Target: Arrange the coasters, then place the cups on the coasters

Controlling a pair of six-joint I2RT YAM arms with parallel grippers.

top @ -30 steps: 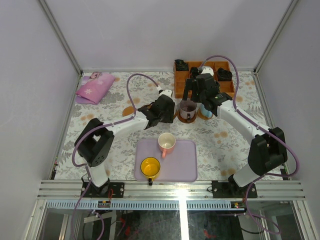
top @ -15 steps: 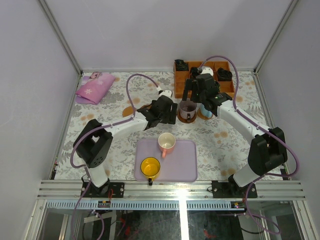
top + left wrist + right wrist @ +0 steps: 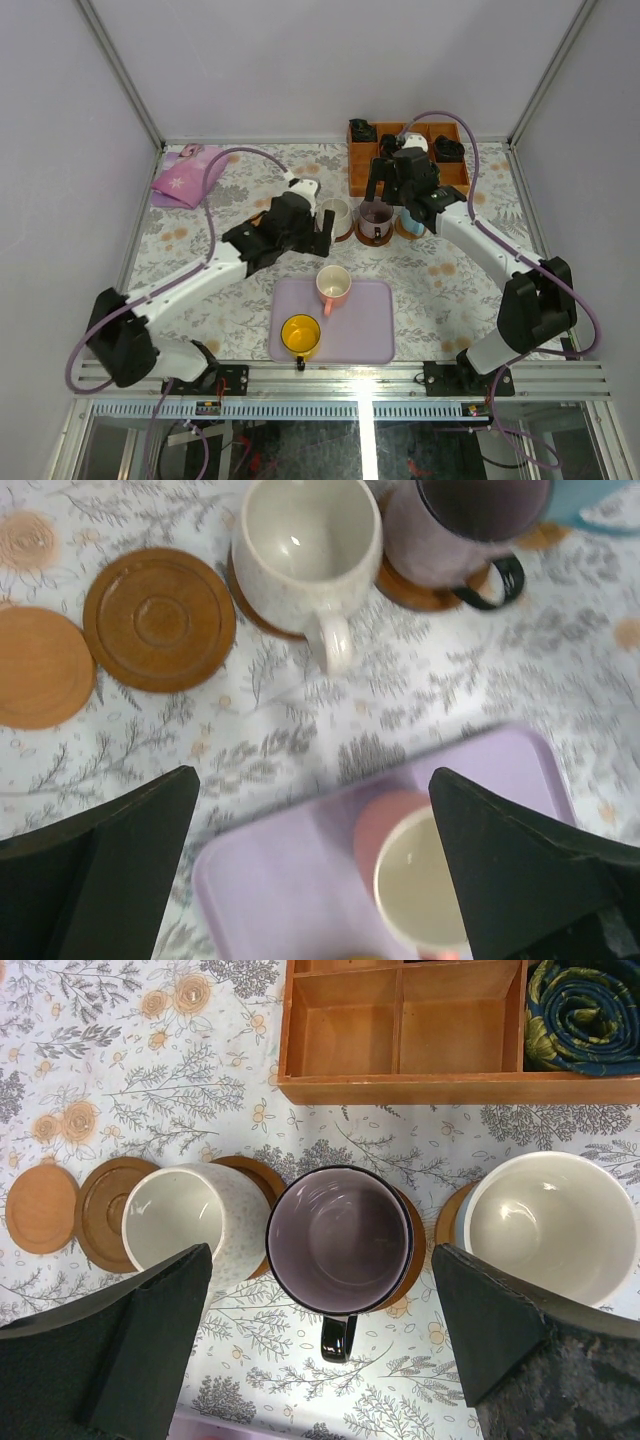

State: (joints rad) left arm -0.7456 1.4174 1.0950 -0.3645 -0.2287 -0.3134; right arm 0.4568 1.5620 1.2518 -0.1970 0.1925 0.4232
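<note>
My left gripper [image 3: 312,780]: fingers spread wide, nothing between them, over the floral tablecloth [image 3: 260,700] between the cream-white cup [image 3: 305,535] and the lavender tray [image 3: 270,870]. My right gripper [image 3: 320,1250]: fingers also wide apart, gripping nothing, above the purple-grey cup [image 3: 338,1238]. Three cups stand upright in a row, each on a coaster: cream-white, purple-grey, light blue cup [image 3: 550,1225]. Two bare coasters [image 3: 160,618] lie just left of the cream-white cup, side by side. The pink cup [image 3: 333,285] and yellow cup [image 3: 301,333] sit on the tray. The wooden box [image 3: 400,1030] is behind the row, with a rolled cloth [image 3: 580,1015] in its right compartment.
</note>
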